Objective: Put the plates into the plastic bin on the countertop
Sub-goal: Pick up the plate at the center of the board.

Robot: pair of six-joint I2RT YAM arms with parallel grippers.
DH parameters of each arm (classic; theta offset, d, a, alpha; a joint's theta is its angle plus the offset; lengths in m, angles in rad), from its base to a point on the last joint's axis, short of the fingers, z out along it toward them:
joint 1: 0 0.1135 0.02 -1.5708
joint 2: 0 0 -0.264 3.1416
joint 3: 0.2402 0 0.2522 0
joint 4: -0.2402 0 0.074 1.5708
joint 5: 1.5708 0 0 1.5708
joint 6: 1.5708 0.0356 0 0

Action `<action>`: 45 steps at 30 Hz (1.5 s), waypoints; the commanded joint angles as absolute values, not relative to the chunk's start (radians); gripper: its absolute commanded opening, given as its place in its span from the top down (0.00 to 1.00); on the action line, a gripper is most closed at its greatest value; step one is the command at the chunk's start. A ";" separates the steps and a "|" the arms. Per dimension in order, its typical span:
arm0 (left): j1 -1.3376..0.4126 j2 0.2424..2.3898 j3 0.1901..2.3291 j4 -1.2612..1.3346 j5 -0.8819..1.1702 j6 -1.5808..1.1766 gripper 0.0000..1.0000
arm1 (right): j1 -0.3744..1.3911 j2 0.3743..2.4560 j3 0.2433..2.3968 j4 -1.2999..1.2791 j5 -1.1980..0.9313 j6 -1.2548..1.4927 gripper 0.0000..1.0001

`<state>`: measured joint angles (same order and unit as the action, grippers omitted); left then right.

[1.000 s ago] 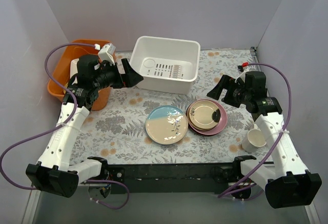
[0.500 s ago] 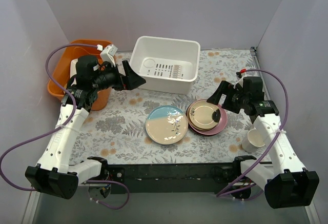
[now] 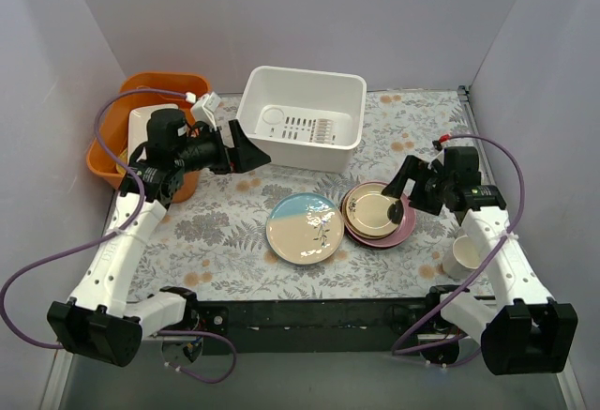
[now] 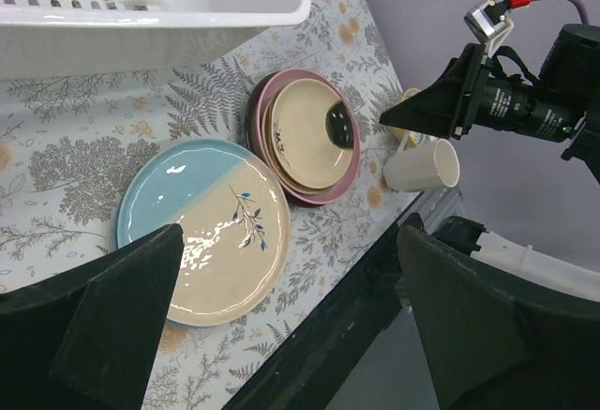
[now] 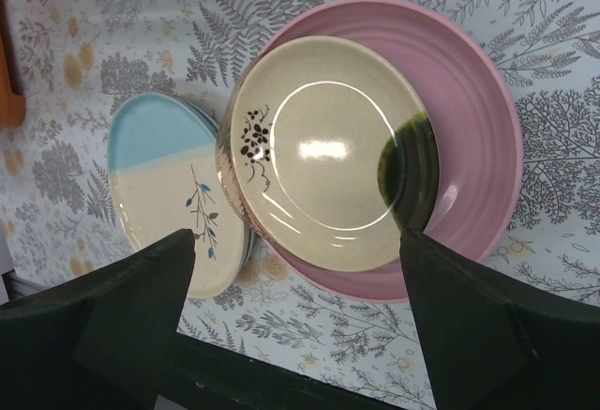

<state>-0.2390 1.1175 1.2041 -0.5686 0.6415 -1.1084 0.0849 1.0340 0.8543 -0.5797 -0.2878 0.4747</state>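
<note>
A cream-and-blue plate [image 3: 305,228] with a sprig lies flat on the fern-printed countertop [image 3: 216,232]. To its right is a stack with a tan plate [image 3: 373,208] resting on a pink plate [image 3: 401,234]. In the right wrist view the tan plate [image 5: 328,152] has a dark green patch and sits tilted in the pink plate [image 5: 473,157]. My right gripper [image 3: 401,189] hovers open just over the stack's right side, holding nothing. The white plastic bin [image 3: 302,119] stands behind, with nothing in it. My left gripper [image 3: 251,150] is open at the bin's front left, above the countertop.
An orange tub [image 3: 112,147] with a rectangular white dish [image 3: 141,127] stands at the far left behind my left arm. A white mug [image 3: 464,255] stands right of the stack, under my right arm. Grey walls close in three sides.
My right gripper has come down over the plate stack. The left gripper has shifted slightly right and forward along the bin's front. The plates have not moved.
</note>
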 commanded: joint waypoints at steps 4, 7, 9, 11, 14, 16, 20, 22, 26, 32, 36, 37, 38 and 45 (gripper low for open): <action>-0.302 1.078 1.180 -0.565 0.557 -1.135 0.02 | 0.058 1.045 0.796 -0.569 -0.307 0.448 0.03; -0.351 1.101 1.178 -0.580 0.490 -1.146 0.02 | 0.055 1.046 0.792 -0.566 -0.307 0.443 0.03; -0.399 1.117 1.178 -0.591 0.454 -1.146 0.02 | 0.052 1.051 0.788 -0.568 -0.307 0.437 0.03; -0.437 1.135 1.172 -0.595 0.413 -1.152 0.02 | 0.048 1.052 0.781 -0.571 -0.305 0.433 0.03; -0.471 1.152 1.166 -0.598 0.384 -1.163 0.02 | 0.038 1.060 0.772 -0.571 -0.301 0.425 0.03; -0.485 1.154 1.161 -0.594 0.380 -1.170 0.02 | 0.032 1.068 0.769 -0.572 -0.304 0.417 0.03; -0.506 1.163 1.160 -0.597 0.351 -1.175 0.02 | 0.025 1.092 0.741 -0.558 -0.308 0.413 0.03; -0.532 1.173 1.161 -0.612 0.325 -1.181 0.02 | 0.022 1.101 0.732 -0.551 -0.321 0.411 0.03; -0.569 1.196 1.160 -0.621 0.284 -1.190 0.02 | 0.020 1.106 0.700 -0.520 -0.353 0.405 0.03; -0.623 1.233 1.160 -0.635 0.219 -1.206 0.02 | 0.011 1.106 0.677 -0.497 -0.367 0.391 0.03; -0.667 1.261 1.158 -0.640 0.186 -1.219 0.02 | 0.011 1.108 0.660 -0.483 -0.371 0.393 0.03; -0.684 1.267 1.157 -0.640 0.172 -1.221 0.02 | 0.011 1.109 0.654 -0.480 -0.373 0.393 0.03; -0.692 1.276 1.158 -0.640 0.169 -1.226 0.02 | 0.011 1.112 0.650 -0.474 -0.377 0.391 0.03; -0.730 1.289 1.138 -0.607 0.163 -1.252 0.02 | 0.009 1.112 0.612 -0.419 -0.417 0.377 0.04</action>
